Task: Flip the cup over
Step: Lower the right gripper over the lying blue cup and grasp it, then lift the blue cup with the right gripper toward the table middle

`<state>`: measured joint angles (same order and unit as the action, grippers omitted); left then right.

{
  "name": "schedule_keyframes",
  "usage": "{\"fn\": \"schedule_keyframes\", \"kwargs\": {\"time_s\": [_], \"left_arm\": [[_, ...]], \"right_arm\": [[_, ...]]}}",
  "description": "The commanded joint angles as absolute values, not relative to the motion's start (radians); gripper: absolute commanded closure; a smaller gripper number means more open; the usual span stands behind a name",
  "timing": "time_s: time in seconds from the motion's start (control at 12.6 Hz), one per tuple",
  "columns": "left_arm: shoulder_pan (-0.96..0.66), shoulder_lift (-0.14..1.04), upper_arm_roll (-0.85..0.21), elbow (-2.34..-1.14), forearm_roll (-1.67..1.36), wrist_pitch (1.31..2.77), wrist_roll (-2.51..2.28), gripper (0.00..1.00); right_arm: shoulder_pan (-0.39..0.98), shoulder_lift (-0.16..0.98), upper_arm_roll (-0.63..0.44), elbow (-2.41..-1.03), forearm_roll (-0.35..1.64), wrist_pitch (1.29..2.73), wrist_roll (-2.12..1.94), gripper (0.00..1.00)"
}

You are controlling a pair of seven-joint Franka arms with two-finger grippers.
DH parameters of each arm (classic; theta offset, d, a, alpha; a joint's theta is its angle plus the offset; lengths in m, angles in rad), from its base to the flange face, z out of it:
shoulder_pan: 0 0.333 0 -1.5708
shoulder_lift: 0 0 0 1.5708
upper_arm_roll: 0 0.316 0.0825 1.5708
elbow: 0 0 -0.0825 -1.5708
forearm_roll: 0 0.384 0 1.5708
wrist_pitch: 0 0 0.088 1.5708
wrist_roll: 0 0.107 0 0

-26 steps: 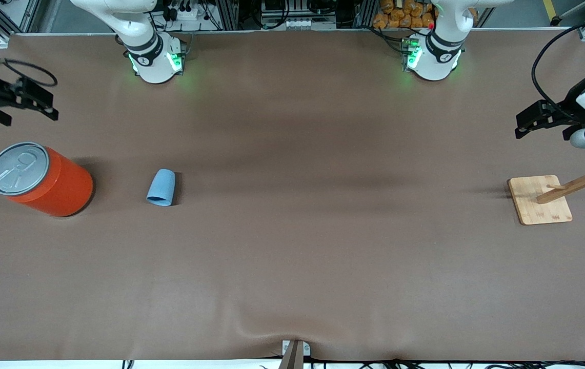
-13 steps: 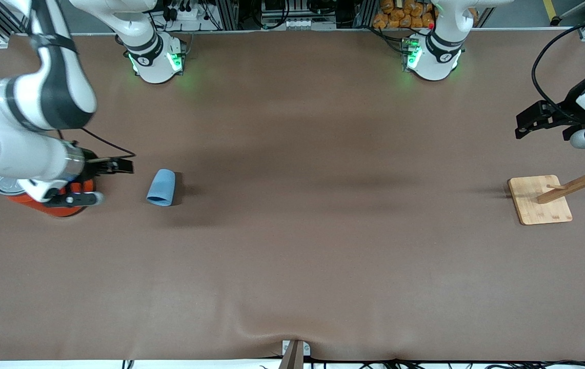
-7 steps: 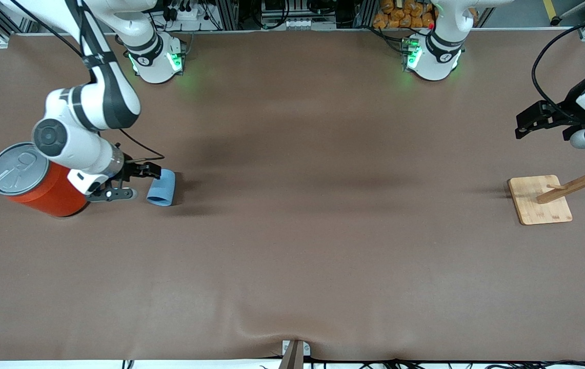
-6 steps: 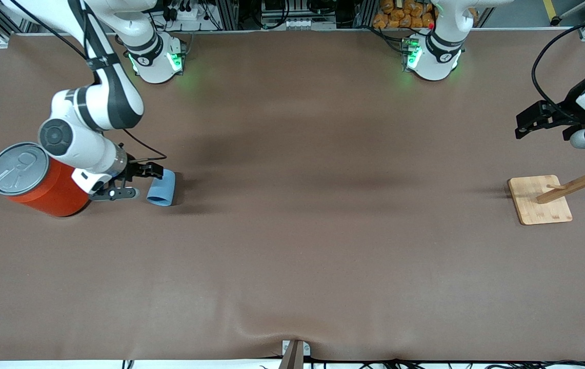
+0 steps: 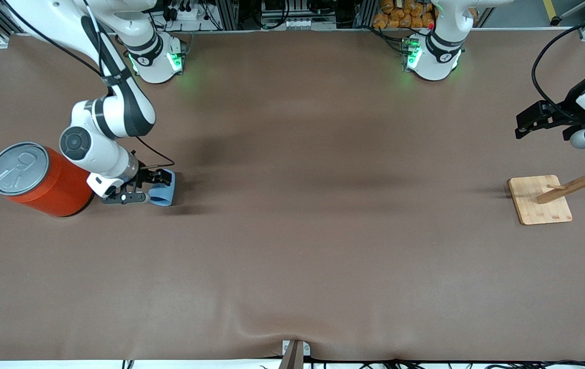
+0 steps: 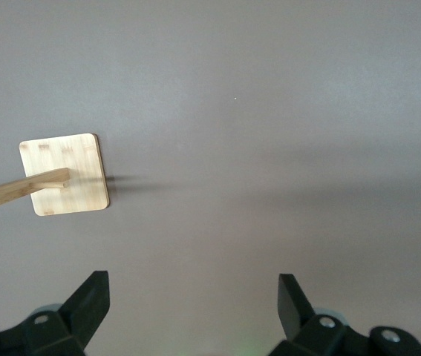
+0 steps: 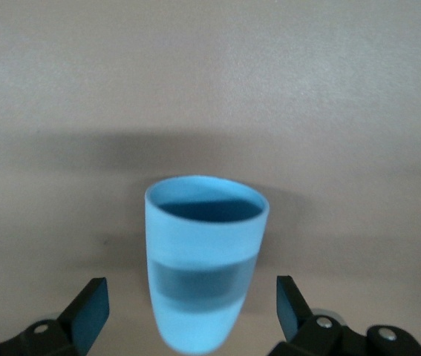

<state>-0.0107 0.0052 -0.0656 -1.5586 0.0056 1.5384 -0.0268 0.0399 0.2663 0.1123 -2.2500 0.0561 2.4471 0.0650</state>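
Observation:
The light-blue cup (image 5: 164, 191) lies on its side on the brown table, its darker-blue mouth toward the front camera. My right gripper (image 5: 149, 187) is low at the cup and open. In the right wrist view the cup (image 7: 205, 252) fills the middle, and its closed end lies between the spread fingers of my right gripper (image 7: 189, 310), with a gap on each side. My left gripper (image 5: 524, 126) waits open and empty in the air above the left arm's end of the table; it also shows in the left wrist view (image 6: 193, 298).
A large orange can (image 5: 41, 180) with a grey pull-tab lid stands upright beside the cup, toward the right arm's end of the table, close to my right arm's wrist. A wooden peg stand (image 5: 541, 201) on a square base (image 6: 65, 174) stands under the left gripper.
My right arm swung in from the table's end, passed over the orange can and came down at the cup with its fingers astride it. The cup and the left arm have not moved.

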Motion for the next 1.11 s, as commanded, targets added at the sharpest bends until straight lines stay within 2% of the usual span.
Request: {"fn": "schedule_keyframes", "kwargs": {"time_s": [0.0,0.08,0.24,0.32,0.4,0.55,0.71,0.79,1.03], "left_arm": [[-0.005,0.003,-0.069,-1.554,-0.005,1.531,-0.018,0.0],[-0.005,0.002,-0.069,-1.554,-0.005,1.531,-0.018,0.0],[-0.005,0.003,-0.069,-1.554,-0.005,1.531,-0.018,0.0],[-0.005,0.003,-0.069,-1.554,-0.005,1.531,-0.018,0.0],[-0.003,0.003,-0.069,-1.554,-0.005,1.531,-0.018,0.0],[-0.003,0.003,-0.069,-1.554,-0.005,1.531,-0.018,0.0],[-0.003,0.003,-0.069,-1.554,-0.005,1.531,-0.018,0.0],[-0.003,0.003,-0.069,-1.554,-0.005,1.531,-0.018,0.0],[-0.003,0.003,-0.069,-1.554,-0.005,1.531,-0.018,0.0]], "right_arm": [[0.046,0.327,0.109,-2.263,0.063,2.542,0.072,0.0],[0.046,0.34,0.109,-2.263,0.063,2.557,0.072,0.0],[0.048,0.354,0.109,-2.263,0.063,2.559,0.071,0.3],[0.048,0.353,0.109,-2.263,0.061,2.543,0.069,0.66],[0.049,0.341,0.11,-2.254,0.061,2.51,0.058,0.89],[0.051,0.33,0.112,-2.147,0.06,2.336,0.055,0.95],[0.066,0.339,0.129,-1.989,0.06,2.11,0.034,0.95],[0.071,0.342,0.149,-1.917,0.061,2.044,0.043,0.95],[0.071,0.385,0.236,-1.76,0.064,1.983,0.048,0.94]]}}
